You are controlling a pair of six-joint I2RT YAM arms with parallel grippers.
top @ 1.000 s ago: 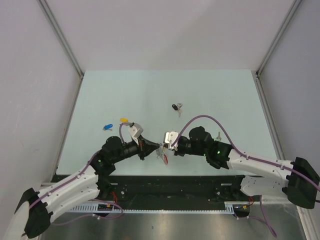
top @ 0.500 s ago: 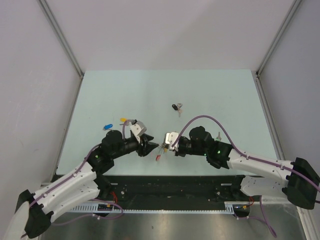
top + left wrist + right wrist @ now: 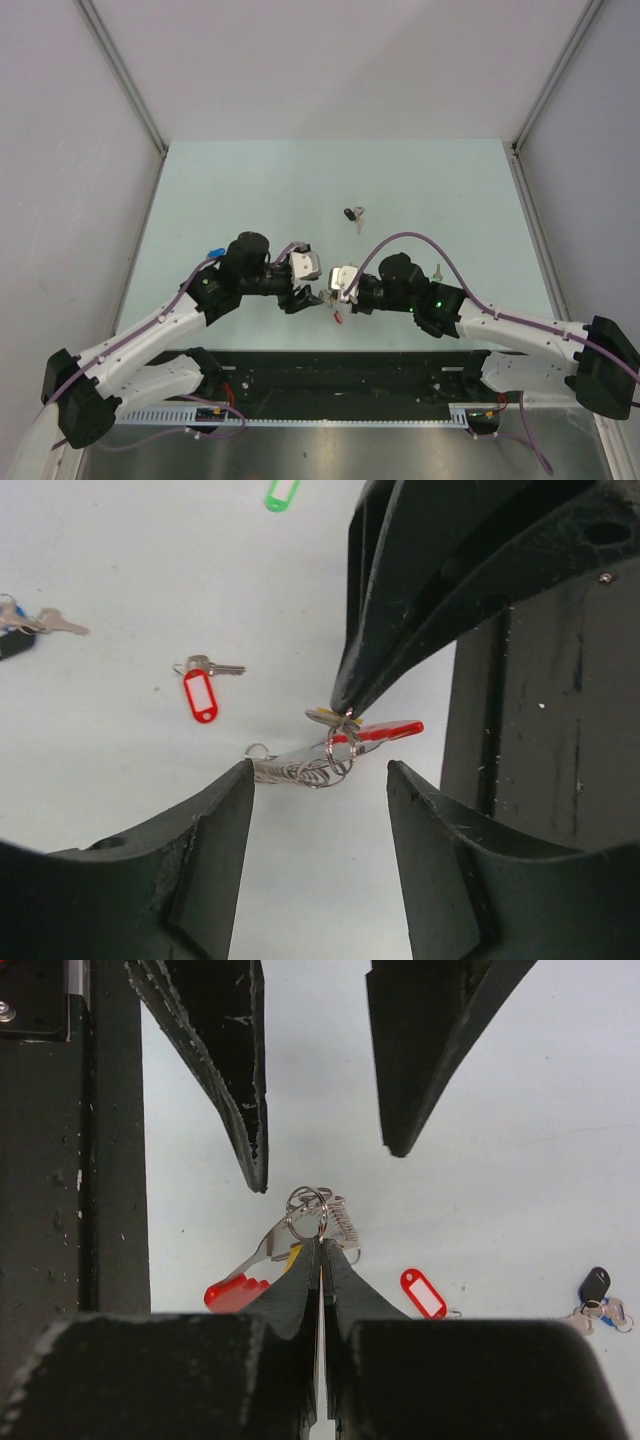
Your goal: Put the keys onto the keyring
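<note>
Right gripper point(image 3: 320, 1245) shut on red-band, grey-chain oval keyring point(image 3: 385, 729); left gripper point(image 3: 320, 767) fingers wide, empty, keyring at their 12 o'clock; red-tagged silver key point(image 3: 200, 692) at 10 o'clock

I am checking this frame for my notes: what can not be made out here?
Top view: keyring, too small to tell which keys are on it.
Left wrist view: green tag, cut by the top edge; its key is unseen.
Top view: blue tag, partly behind the left arm.
</note>
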